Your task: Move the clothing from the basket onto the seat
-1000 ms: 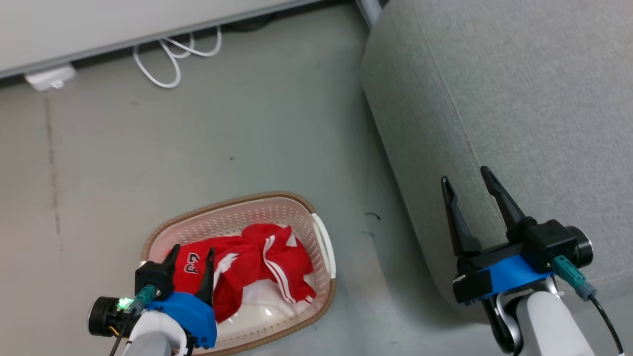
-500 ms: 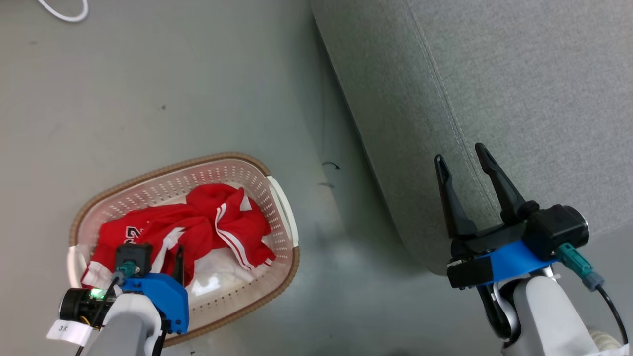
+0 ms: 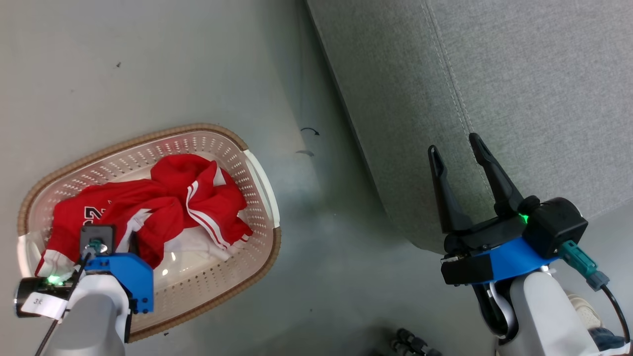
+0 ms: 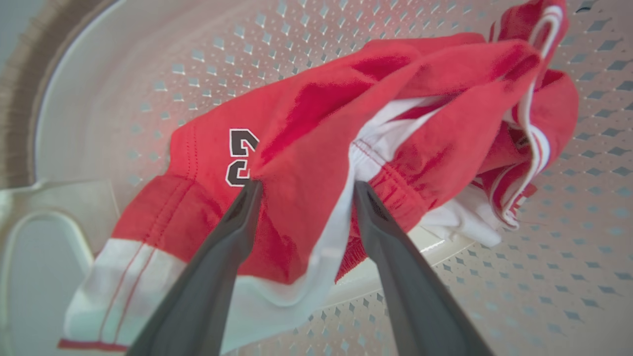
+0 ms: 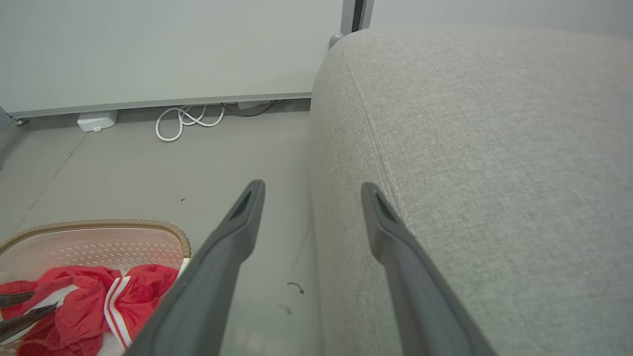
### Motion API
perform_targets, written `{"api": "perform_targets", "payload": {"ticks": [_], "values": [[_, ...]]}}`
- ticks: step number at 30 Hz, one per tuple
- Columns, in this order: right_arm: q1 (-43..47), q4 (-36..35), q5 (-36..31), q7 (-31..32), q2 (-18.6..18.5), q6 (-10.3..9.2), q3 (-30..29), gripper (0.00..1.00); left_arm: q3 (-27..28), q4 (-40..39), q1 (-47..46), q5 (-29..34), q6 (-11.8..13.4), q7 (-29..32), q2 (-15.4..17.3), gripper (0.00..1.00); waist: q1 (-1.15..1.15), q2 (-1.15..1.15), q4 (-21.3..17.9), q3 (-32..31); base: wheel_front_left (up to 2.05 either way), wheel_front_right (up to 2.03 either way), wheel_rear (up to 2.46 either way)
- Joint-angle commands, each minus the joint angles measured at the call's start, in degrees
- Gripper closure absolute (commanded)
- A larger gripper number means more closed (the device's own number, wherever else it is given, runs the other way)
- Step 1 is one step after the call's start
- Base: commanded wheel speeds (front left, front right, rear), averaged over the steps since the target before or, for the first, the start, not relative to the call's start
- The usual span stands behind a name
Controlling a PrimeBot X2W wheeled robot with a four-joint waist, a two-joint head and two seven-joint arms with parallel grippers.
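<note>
The clothing [image 3: 168,202], red with white stripes and a letter mark, lies crumpled in the basket [image 3: 148,134] on the floor at the left. My left gripper [image 4: 306,185] points down into the basket, open. Its fingertips [image 4: 253,188] are still above the red cloth [image 4: 316,123], with a fold and a white band between them. At the right my right gripper [image 3: 454,142] hangs open and empty over the near edge of the seat [image 3: 519,74]. The right wrist view has this gripper [image 5: 312,185] astride the seat [image 5: 494,148] edge, with the basket [image 5: 99,225] and clothing [image 5: 84,301] at lower left.
Grey floor lies between basket and seat, with small dark marks [image 3: 309,131]. A white cable [image 5: 183,121] and a white box [image 5: 96,121] lie by the far wall. A shoe [image 3: 583,304] and a small black wheeled part [image 3: 410,341] sit near the bottom edge.
The head camera has swung, shifting the whole picture. My left gripper has dropped into the basket and tipped down towards the clothing. My right gripper has stayed open by the seat edge.
</note>
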Motion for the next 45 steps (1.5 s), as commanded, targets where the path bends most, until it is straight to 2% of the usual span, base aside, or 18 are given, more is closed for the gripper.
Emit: {"api": "perform_targets", "payload": {"ticks": [1,8,9,10,30,40,45], "values": [[-0.9,-0.4,0.5,-0.2,-0.1,0.02,0.3,0.00,0.1,0.5,-1.7,-0.1,0.9,0.3,0.6,0.00,-0.01,0.00,-0.5,1.0,0.00,0.00,0.00],[-1.3,-0.7,1.2,-0.2,-0.1,0.03,0.9,0.00,-0.2,2.2,-4.1,-0.3,2.0,0.7,1.5,0.00,-0.01,0.00,-1.0,3.0,0.00,0.00,0.00],[-1.3,-0.7,1.3,-0.2,-0.1,0.03,0.9,0.00,-0.3,2.3,-4.2,-0.3,2.0,0.7,1.4,0.16,-0.01,0.00,-1.0,3.2,0.00,0.00,0.00],[-1.5,-0.6,1.4,-0.2,-0.1,0.03,0.9,0.00,-0.5,2.6,-4.6,-0.5,2.0,0.7,1.2,1.00,-0.01,0.00,-0.9,3.4,0.00,0.00,0.00],[-2.1,0.2,0.9,-0.2,-0.1,0.02,0.9,0.00,-1.3,4.4,-5.1,-3.0,-1.8,0.2,-0.4,1.00,-0.01,0.00,0.8,0.8,0.00,0.00,0.00],[-1.4,1.4,-1.9,-0.2,-0.1,0.02,-0.7,0.00,-0.6,4.2,-2.6,-6.5,-6.6,-3.8,-5.4,1.00,-0.01,0.00,6.6,-7.8,0.00,0.00,0.00],[0.3,3.0,-3.4,-0.2,-0.1,0.03,-1.1,0.00,-1.2,3.3,-0.2,-7.6,-8.2,-4.7,-6.5,1.00,-0.01,0.00,9.7,-14.0,0.00,0.00,0.00]]}}
